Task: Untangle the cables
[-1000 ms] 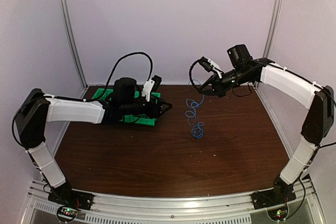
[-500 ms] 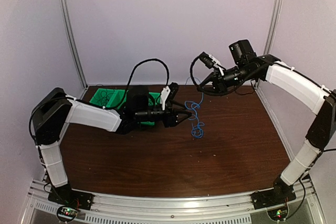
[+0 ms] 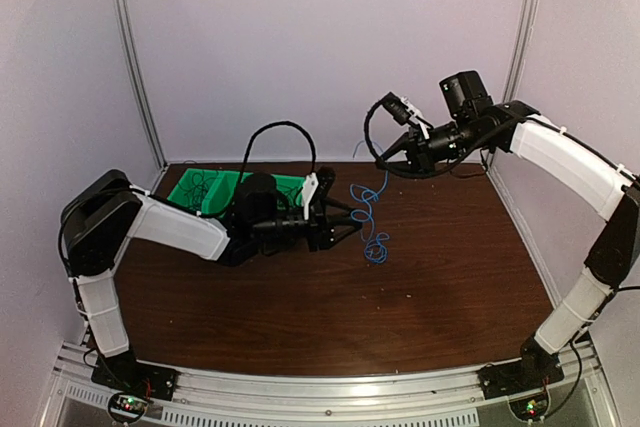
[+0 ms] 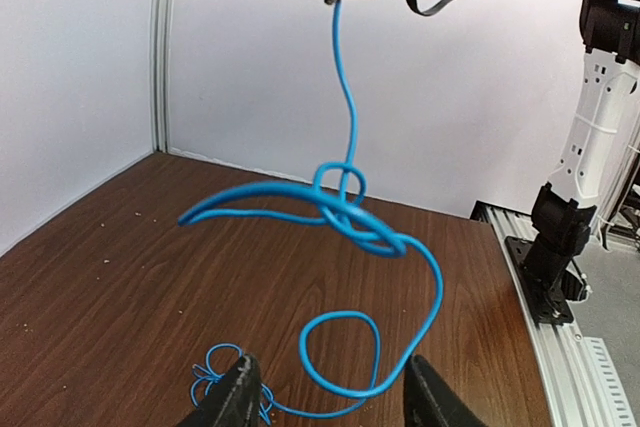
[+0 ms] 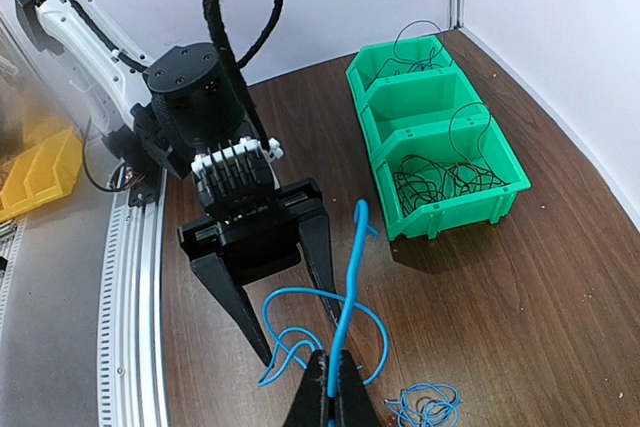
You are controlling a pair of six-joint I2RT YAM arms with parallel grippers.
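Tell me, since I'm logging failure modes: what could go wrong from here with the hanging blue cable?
1. The open left hand faces the knot; pulling the wrong loop could tighten it.
2. The right hand holds the blue cable by a fingertip pinch only, so a hard tug might slip it free.
3. The small tangle on the table, beside a left finger, could snag.

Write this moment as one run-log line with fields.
right claw: shut on blue cable, held up | left claw: open, facing knot | knot: tied
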